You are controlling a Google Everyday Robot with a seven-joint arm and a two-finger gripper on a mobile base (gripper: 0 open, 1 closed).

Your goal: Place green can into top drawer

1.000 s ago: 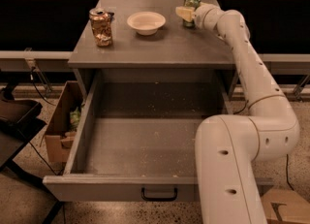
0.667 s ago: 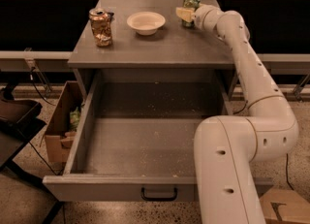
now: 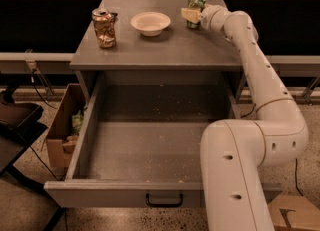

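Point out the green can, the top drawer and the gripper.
green can [image 3: 197, 1], camera view, its upper body.
top drawer [image 3: 115, 194], camera view, its front panel.
gripper [image 3: 191, 16], camera view, its tip, right at the green can.

Orange can [image 3: 103, 27] — cream bowl [image 3: 150, 23]

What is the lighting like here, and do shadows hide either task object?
Camera view: warm light from above; the small green-and-white metal can at the back right of the tabletop is dim yet readable, with the gripper up against it. Camera view: the tabletop shades the rear of the open grey top drawer, while its speckled floor nearer the front is evenly lit.
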